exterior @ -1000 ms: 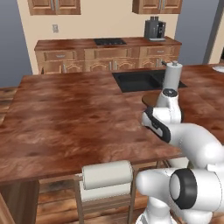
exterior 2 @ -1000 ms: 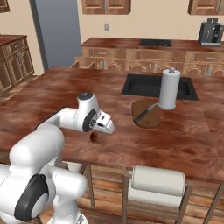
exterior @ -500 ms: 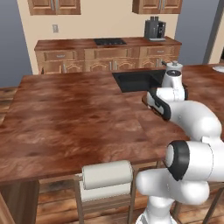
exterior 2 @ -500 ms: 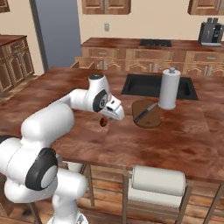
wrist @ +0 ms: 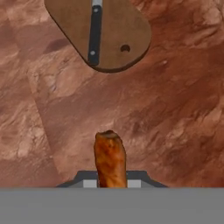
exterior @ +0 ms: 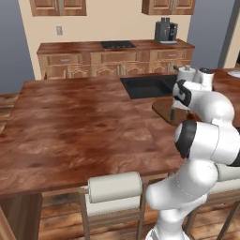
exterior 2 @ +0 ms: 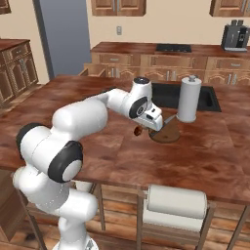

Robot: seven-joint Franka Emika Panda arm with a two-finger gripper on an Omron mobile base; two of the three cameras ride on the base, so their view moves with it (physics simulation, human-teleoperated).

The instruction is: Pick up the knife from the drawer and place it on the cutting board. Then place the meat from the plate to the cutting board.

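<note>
In the hand view, the meat (wrist: 110, 159), a reddish-brown lump, stands up from between the fingers of the gripper (wrist: 111, 183), whose jaws are clamped on it. Below it lies bare reddish countertop (wrist: 175, 109), which the meat does not touch. Farther along that view sits the cutting board (wrist: 118, 30), flat on the counter with a small hole near its rounded end, and the knife (wrist: 94, 30) lies lengthwise on it, its dark handle toward the camera.

In the right base view, the gripper (exterior 2: 140, 131) hangs above the counter just beside the near-left edge of the cutting board (exterior 2: 168, 134), with the meat (exterior 2: 138, 131) showing as a small dark-red spot at its tip. A white paper towel roll (exterior 2: 189, 99) stands upright just behind the board, and the dark sink (exterior 2: 163, 93) lies beyond it.
</note>
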